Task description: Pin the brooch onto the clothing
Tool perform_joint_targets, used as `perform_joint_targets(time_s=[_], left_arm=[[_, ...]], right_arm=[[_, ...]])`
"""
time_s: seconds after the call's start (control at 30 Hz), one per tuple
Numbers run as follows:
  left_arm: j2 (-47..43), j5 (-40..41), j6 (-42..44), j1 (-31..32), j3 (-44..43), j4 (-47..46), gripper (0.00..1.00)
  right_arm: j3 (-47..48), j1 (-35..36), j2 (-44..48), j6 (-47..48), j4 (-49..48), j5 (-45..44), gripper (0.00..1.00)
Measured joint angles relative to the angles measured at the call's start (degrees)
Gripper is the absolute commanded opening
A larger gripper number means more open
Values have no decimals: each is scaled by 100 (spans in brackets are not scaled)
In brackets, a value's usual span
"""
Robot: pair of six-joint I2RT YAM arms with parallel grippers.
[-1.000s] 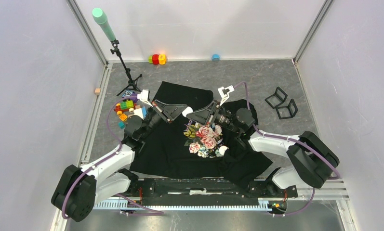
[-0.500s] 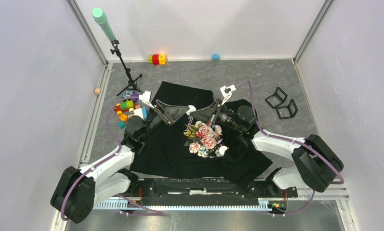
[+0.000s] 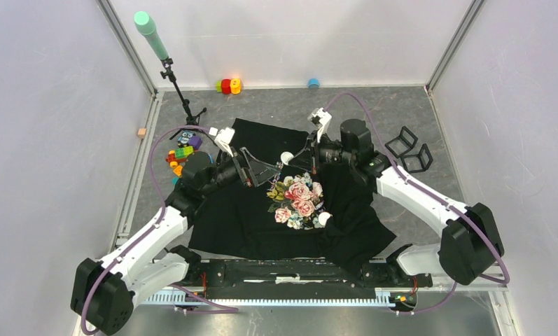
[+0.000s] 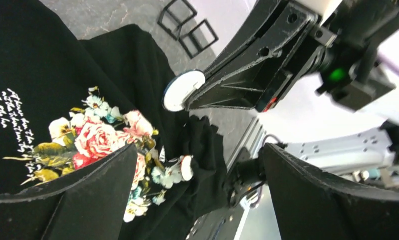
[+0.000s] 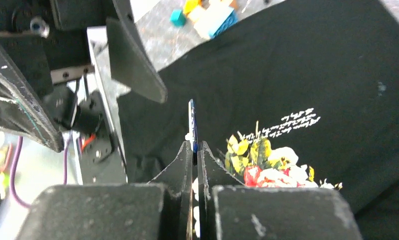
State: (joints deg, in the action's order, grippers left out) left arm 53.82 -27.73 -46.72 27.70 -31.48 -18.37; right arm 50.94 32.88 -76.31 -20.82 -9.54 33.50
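The clothing (image 3: 241, 210), a black T-shirt with a rose print (image 3: 298, 199) and white script, lies spread on the table. My right gripper (image 3: 291, 160) hangs above the print, shut on the brooch (image 3: 286, 157), a small white disc. In the right wrist view the brooch (image 5: 191, 124) shows edge-on between the shut jaws of my right gripper (image 5: 194, 145). My left gripper (image 3: 270, 170) stands open just left of it, holding nothing. The left wrist view has my left gripper (image 4: 200, 150) wide apart below the brooch (image 4: 183, 90). A second small white round piece (image 3: 323, 218) rests on the shirt.
Toy bricks (image 3: 181, 154) lie left of the shirt, by a tripod (image 3: 185, 112) with a green-tipped pole. Two black frames (image 3: 409, 150) stand at the right. Red and yellow blocks (image 3: 228, 85) and a blue cap (image 3: 313, 82) sit by the far wall.
My left gripper has opened and let go of the brooch. My right gripper has shut on it and carried it slightly right and farther back, its arm swinging toward the far side.
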Motion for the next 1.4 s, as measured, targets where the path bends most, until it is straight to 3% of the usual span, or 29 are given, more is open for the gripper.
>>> perform_joint_targets(time_s=[0.13, 0.3, 0.47, 0.73, 1.07, 1.23, 1.4], left_arm=[[81, -509, 817, 2, -372, 916, 100], [407, -1003, 1451, 149, -555, 1816, 100], [763, -1366, 1786, 487, -671, 2378, 86], [1161, -1622, 1969, 973, -907, 2621, 55], [1370, -1635, 1969, 1119, -918, 2599, 38], [1397, -1587, 1965, 1161, -918, 2599, 20], [1469, -1587, 1956, 1169, -901, 2546, 11]], right_arm=[[654, -11, -234, 1058, 1499, 743, 0], [778, 2, -457, 2094, 2957, 1563, 0], [787, 111, -619, 2686, 3840, 1971, 0], [848, 321, -728, 2981, 4216, 2157, 0], [863, 350, -793, 3018, 4306, 2218, 0], [866, 361, -807, 3036, 4363, 2317, 0], [872, 358, -826, 3075, 4441, 2363, 0]])
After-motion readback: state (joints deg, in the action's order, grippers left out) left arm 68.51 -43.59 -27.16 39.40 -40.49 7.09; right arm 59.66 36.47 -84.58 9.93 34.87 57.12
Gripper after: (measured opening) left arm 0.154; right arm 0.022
